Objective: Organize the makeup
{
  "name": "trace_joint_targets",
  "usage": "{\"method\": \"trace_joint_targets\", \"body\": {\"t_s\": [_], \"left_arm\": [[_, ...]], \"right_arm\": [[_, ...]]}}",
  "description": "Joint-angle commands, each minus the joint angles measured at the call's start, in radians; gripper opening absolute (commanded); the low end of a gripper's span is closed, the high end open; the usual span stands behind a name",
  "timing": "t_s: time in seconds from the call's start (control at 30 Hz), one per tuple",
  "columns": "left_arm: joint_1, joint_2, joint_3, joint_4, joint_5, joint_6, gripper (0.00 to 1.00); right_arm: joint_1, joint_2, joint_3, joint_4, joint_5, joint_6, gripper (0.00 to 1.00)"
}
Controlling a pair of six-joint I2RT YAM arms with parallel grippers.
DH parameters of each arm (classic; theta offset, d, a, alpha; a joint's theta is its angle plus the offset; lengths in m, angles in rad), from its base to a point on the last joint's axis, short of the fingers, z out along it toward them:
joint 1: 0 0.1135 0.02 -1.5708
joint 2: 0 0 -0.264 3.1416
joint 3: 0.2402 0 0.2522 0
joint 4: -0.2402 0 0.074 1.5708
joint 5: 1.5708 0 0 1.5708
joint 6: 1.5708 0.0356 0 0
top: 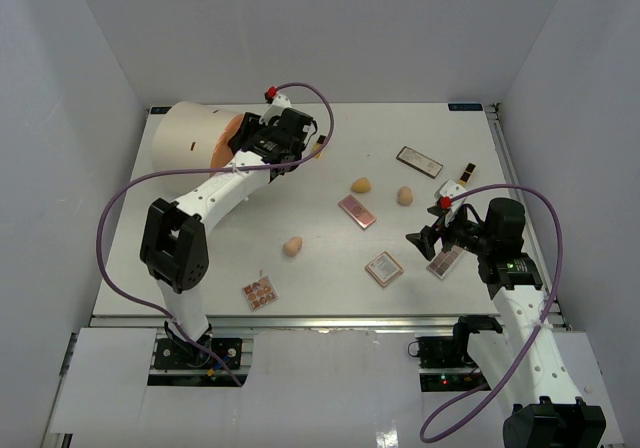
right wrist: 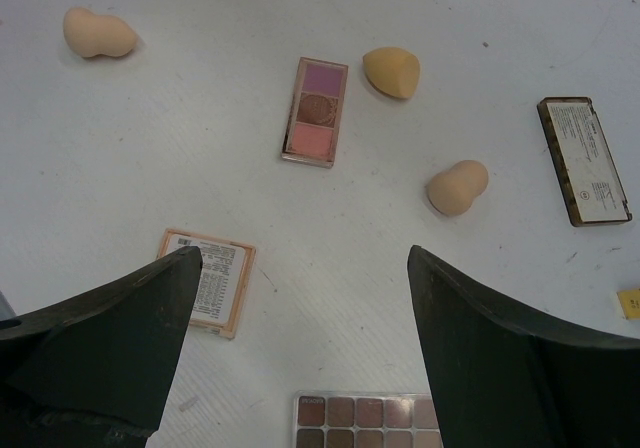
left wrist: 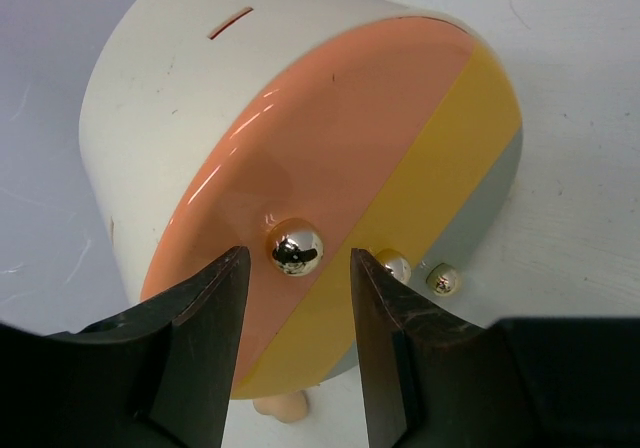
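Cream cylinder [left wrist: 160,118] (contents hidden), left fingers [left wrist: 200,348] flanking 1 gold knob [left wrist: 293,248]

Shiny and matt surfaces

The cream cylinder [left wrist: 160,98] has a smooth matt side and a glossy orange face [left wrist: 300,138] with a mirror-bright, metal-looking knob [left wrist: 295,248]. The peach sponges [right wrist: 458,188] look matt, perhaps foam. The white table [right wrist: 200,138] is matt and finely textured.

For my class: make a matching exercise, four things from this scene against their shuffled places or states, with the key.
1 left gripper
2 right gripper
3 three-pan pink palette
4 cream container

a far left corner of the table
b jaws wide above brown palette
c jaws flanking gold knob
d face up, mid-table

Pairs: 1-c, 2-b, 3-d, 4-a
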Motion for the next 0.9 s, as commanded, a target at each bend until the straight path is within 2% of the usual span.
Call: {"method": "trace_joint_targets", "body": {"t_s": [0.0,0.5,0.77,0.87], "left_arm": [[0.002,0.008,-0.016,0.062,-0.034,0.061,0.55],[0.002,0.020,-0.035,0.100,-0.037,0.095,0.38],[-0.002,0.003,-0.028,0.103,-0.015,0.107,0.18],[-0.029,-0.022,-0.022,0.100,-0.011,0.116,0.16]], "right_arm": [[0.000,0.001,0.031,0.009,0.001,-0.001,0.90],[0.002,-0.002,0.033,0.007,0.003,-0.001,0.90],[0.002,-0.004,0.033,0.009,0.006,-0.001,0.90],[0.000,-0.004,0.033,0.009,0.005,-0.001,0.90]]}}
